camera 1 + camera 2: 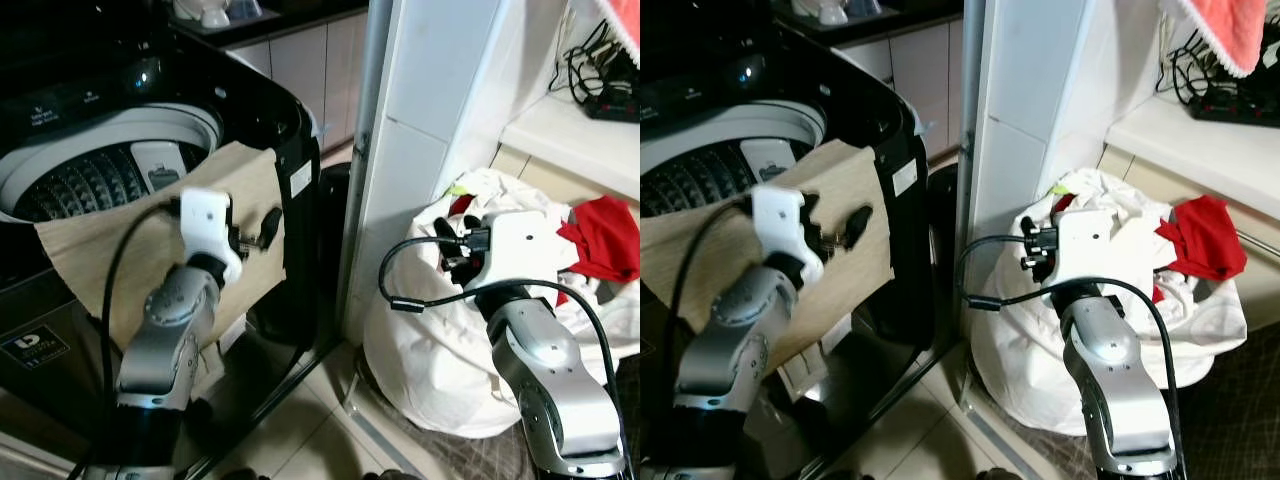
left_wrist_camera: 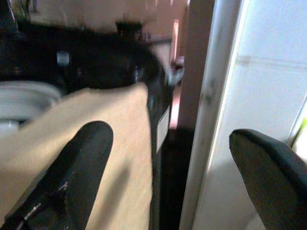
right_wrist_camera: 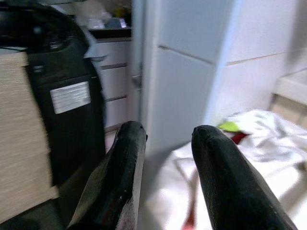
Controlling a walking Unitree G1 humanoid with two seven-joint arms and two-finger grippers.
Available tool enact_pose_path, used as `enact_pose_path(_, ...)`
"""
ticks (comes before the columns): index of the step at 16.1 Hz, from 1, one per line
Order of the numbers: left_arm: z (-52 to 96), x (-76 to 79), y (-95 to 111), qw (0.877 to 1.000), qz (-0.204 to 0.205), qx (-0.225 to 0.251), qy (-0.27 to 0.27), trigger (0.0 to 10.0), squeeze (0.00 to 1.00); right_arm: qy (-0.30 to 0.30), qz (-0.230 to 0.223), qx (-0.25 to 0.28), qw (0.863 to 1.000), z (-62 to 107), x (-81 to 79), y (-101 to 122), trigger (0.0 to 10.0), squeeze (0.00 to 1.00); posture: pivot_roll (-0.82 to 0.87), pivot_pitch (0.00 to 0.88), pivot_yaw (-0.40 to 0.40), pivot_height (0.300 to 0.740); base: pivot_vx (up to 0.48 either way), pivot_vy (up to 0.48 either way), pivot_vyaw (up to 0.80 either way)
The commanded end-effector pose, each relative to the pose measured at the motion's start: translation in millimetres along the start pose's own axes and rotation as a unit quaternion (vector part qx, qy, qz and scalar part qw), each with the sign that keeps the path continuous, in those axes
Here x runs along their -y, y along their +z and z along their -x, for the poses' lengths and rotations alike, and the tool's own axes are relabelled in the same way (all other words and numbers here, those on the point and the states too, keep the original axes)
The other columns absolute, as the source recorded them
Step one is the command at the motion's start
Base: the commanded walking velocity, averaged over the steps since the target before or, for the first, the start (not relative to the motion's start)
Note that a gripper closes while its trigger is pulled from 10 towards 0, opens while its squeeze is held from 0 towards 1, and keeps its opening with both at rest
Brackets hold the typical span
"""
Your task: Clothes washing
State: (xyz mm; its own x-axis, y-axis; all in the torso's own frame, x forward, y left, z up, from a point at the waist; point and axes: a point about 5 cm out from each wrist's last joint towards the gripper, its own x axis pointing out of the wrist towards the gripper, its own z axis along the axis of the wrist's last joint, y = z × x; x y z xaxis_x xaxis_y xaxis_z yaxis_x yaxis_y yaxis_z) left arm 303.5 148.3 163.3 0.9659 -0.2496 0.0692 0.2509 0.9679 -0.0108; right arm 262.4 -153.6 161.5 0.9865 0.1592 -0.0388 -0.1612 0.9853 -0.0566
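Jaws released on both grippers, nothing held. Left gripper point(image 1: 262, 230) hovers over beige cloth point(image 1: 120, 250) draped across washing machine point(image 1: 250, 110) rim, prob. half-loaded. Right gripper point(image 1: 1032, 250) hangs by white laundry bag point(image 1: 1040, 350), right of machine, w/ red garment point(image 1: 1200, 235) on top.

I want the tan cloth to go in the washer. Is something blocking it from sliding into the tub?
Nothing visible blocks it. The tan cloth hangs over the washer's front rim, part already over the open tub. The left hand hovers open at its right edge, holding nothing.
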Motion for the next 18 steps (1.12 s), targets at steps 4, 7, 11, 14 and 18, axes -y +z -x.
enact_pose_path(4, -4.4, -2.9, 26, 0.999, -0.023, 0.038, 0.009, 10.0, 0.00, 0.038, -0.010, 0.006, 0.999, -4.7, -9.8, 7, 10.0, 0.00, -0.10, 0.000, -0.001, 0.740, 0.198, 0.000, -0.28)
enact_pose_path(7, -4.2, -7.3, 32, 0.999, -0.033, 0.040, 0.016, 10.0, 0.00, 0.042, -0.010, 0.014, 0.999, -5.4, -10.1, 9, 10.0, 0.00, -0.10, 0.000, 0.006, 0.740, 0.289, 0.000, 0.00)
enact_pose_path(11, -4.2, -8.6, 32, 0.998, -0.035, 0.037, 0.020, 10.0, 0.00, 0.055, -0.007, 0.013, 0.998, -4.9, -13.7, 8, 10.0, 0.00, -0.10, 0.000, 0.007, 0.740, 0.288, 0.000, 0.00)
enact_pose_path(14, -3.4, -9.8, 31, 0.999, -0.036, 0.029, 0.022, 10.0, 0.00, 0.061, -0.011, 0.015, 0.998, -4.7, -16.2, 9, 10.0, 0.00, -0.09, 0.000, 0.006, 0.740, 0.265, 0.000, 0.00)
enact_pose_path(18, -4.0, -9.7, 31, 0.999, -0.032, 0.029, 0.021, 10.0, 0.00, 0.066, -0.032, 0.009, 0.997, -4.0, -18.0, 8, 10.0, 0.00, -0.10, 0.000, 0.008, 0.740, 0.257, 0.000, -0.50)
